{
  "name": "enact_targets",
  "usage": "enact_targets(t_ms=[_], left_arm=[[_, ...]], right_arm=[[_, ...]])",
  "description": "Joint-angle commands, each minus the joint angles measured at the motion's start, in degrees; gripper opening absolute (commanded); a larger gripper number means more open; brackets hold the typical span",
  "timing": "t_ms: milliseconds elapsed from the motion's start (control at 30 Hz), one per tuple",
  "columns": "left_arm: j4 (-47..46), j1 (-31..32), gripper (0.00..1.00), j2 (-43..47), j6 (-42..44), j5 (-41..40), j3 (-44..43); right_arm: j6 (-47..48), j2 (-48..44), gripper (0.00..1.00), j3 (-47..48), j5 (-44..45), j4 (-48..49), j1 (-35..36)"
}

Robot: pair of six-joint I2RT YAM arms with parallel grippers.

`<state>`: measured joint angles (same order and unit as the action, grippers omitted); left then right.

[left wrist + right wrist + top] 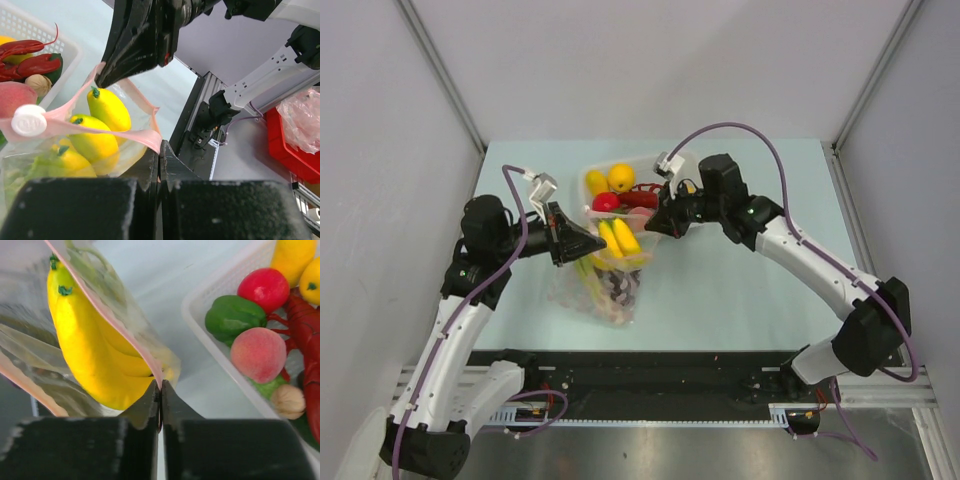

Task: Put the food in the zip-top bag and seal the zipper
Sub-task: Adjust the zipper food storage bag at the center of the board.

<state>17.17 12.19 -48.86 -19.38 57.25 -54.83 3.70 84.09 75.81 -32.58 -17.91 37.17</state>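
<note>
Left gripper (159, 161) and right gripper (160, 396) each pinch the zipper (129, 135) at what look like opposite ends of the bag (610, 292) mouth, just beside the basket (620, 157); pulling apart too hard could slip the thin strip free and tip the bananas (95, 350) out.

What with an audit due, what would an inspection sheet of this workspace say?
surface: pale green table.
job's things: bag holds bananas and grapes; zipper open; peach, tomato and pepper in basket.
clutter: nothing seen.
grippers: left fingers and right fingers each shut on the zipper.
cables: purple cable along each arm.
surroundings: grey walls; red bin off the table.
</note>
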Motion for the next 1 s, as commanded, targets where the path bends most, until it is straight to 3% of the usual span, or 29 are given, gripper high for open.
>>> enact_targets(t_ms=[0,167,367,633,733,767,833,867,967], left_arm=[[1.3,-0.2,0.0,-0.1,1.8,-0.4,-3.4],[2.2,3.4,0.0,-3.8,0.4,-10.1,-7.9],[2.5,14.6,0.02,-14.8,0.7,-16.7,-14.6],[3.1,19.3,0.17,-30.8,0.2,-14.5,-25.2],[3.8,19.4,0.39,-34.8,1.0,-14.8,-28.0],[4.4,18.8,0.53,-35.4,2.3,-15.7,-30.3],[7.3,17.6,0.68,-36.8,4.8,-19.1,-32.5],[8.5,16.0,0.84,-37.2,8.2,-21.2,-34.3],[11.2,11.0,0.9,-39.3,12.7,-27.5,-35.2]], right_arm=[[0.0,-2.8,0.0,4.2,-8.1,1.2,-3.8],[-2.7,-12.3,0.0,4.2,-13.3,-4.2,-6.1],[-3.0,-21.2,0.0,4.2,-8.2,-14.5,-6.9],[-7.3,-28.3,0.0,4.1,-5.1,-24.4,-18.4],[-9.8,-29.4,0.0,2.2,2.0,-25.8,-20.1],[-10.6,-29.6,0.0,1.7,1.9,-25.2,-21.0],[-12.8,-29.8,0.0,0.6,1.7,-23.6,-23.5],[-13.5,-29.6,0.0,0.6,2.1,-23.1,-24.1],[-14.9,-29.4,0.0,0.5,4.4,-21.6,-25.0]])
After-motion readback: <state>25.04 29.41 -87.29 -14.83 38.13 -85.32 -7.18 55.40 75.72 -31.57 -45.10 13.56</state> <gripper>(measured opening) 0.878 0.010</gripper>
